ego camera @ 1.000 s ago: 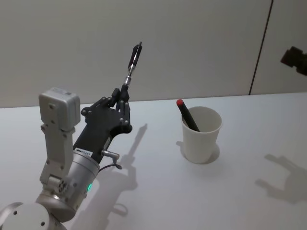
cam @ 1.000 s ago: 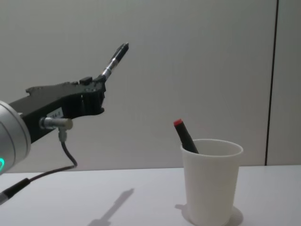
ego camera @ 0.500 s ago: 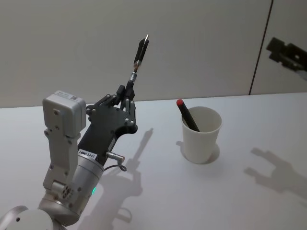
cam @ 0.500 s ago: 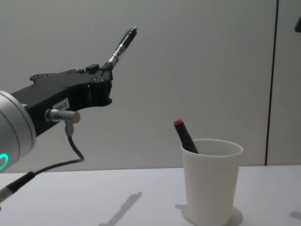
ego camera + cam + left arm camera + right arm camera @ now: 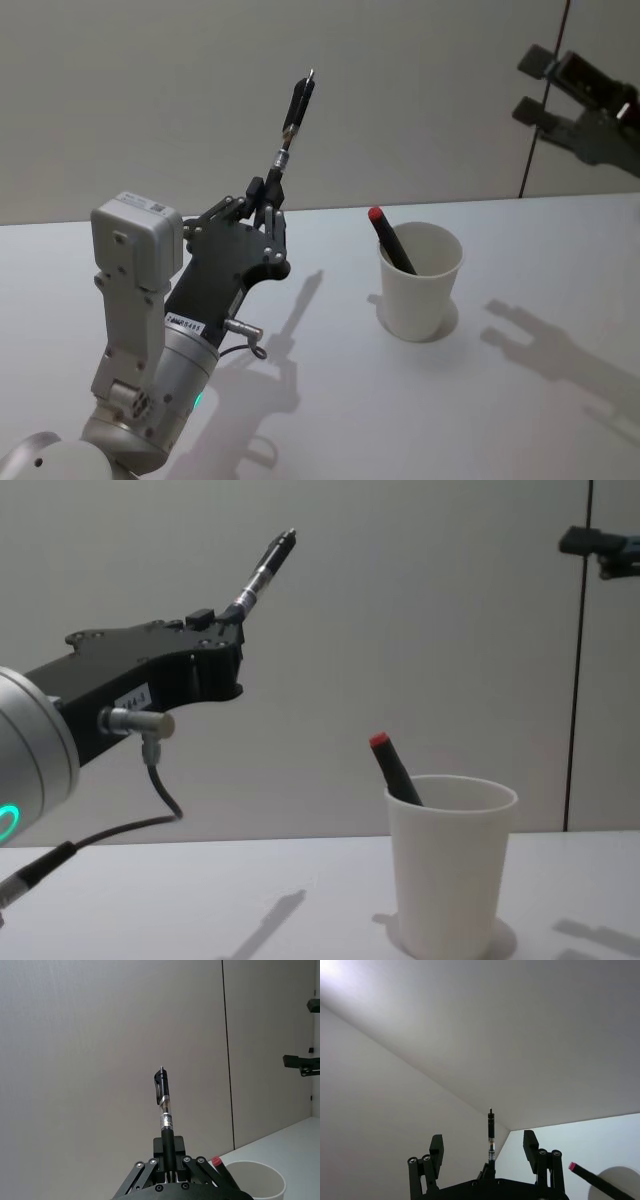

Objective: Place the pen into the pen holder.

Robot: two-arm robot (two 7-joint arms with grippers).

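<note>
In the pen holder (image 5: 421, 300), a red-tipped marker (image 5: 390, 240).

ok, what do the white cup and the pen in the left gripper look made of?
White tapered cup: probably matte paper, going by its thin wall and rolled rim. Black pen, held in the left gripper: glossy plastic with a clear mid-barrel; the silver band may be metal.

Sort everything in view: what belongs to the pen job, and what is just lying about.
Job: pen, held by left gripper; pen holder.
Not the job: red-capped marker already in the pen holder; right gripper, raised, open; table.
</note>
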